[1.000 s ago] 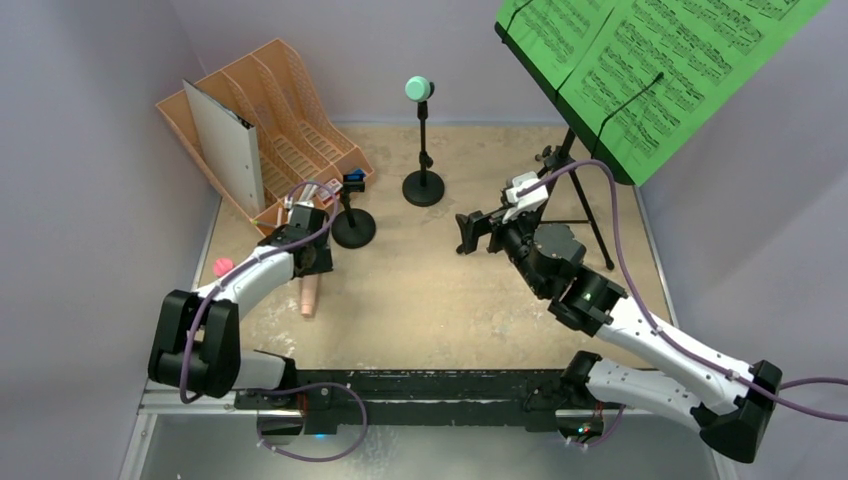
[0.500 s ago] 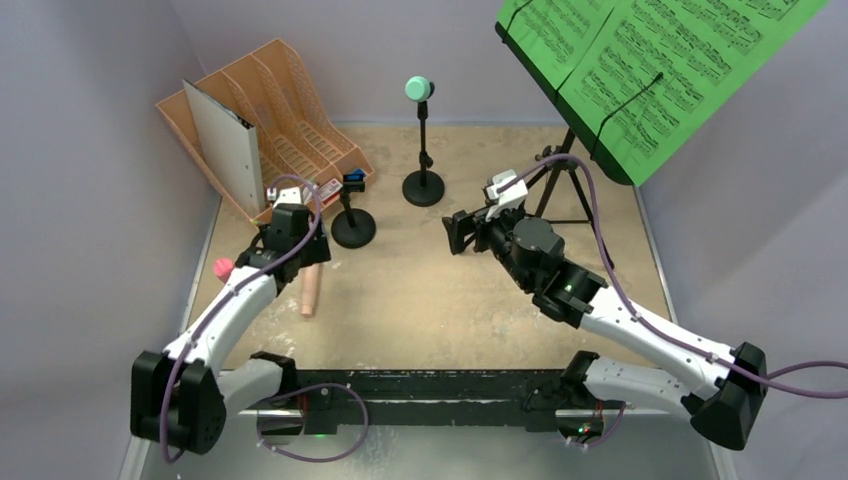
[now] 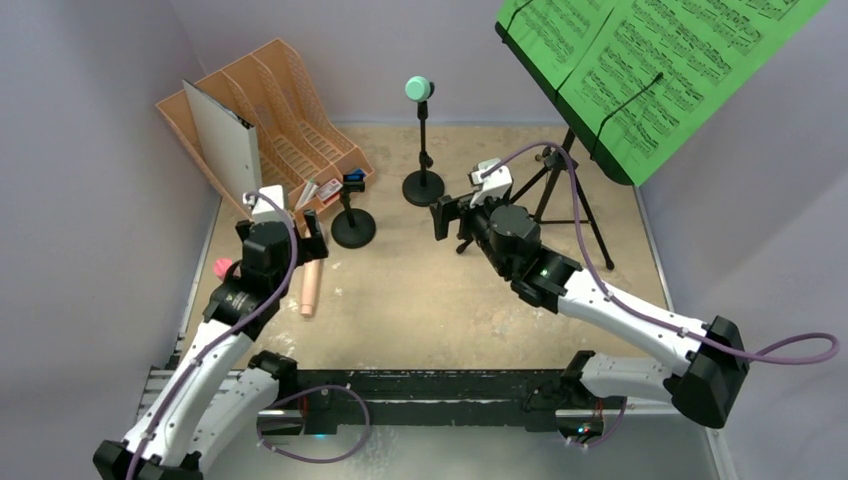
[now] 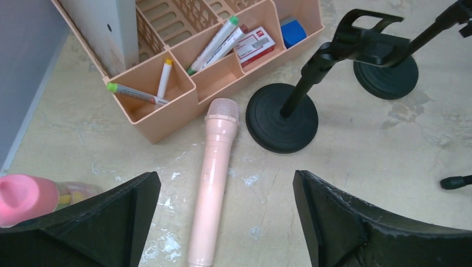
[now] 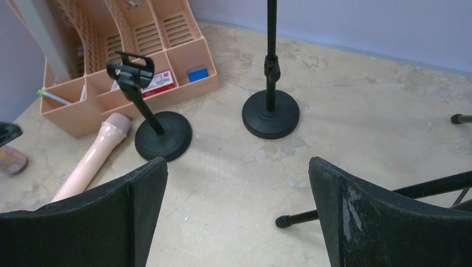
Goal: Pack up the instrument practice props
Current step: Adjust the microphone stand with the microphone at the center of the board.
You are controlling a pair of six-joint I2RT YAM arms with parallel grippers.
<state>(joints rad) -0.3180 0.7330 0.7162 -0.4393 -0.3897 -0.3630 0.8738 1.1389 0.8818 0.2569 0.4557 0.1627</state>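
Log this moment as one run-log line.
left gripper: open, facing pink microphone | right gripper: open, empty | teal microphone: on tall pole | short clip pole: empty

One rack point(image 3: 290, 90); near it two poles point(image 3: 353, 228), two mics (pink mic point(image 4: 211, 183) lying, teal mic point(image 3: 419, 89) mounted); farther off, one tripod point(image 5: 298, 217).

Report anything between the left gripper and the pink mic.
Nothing visible: the open left gripper hangs right over the pink mic. The rack and a pole base only flank its head.
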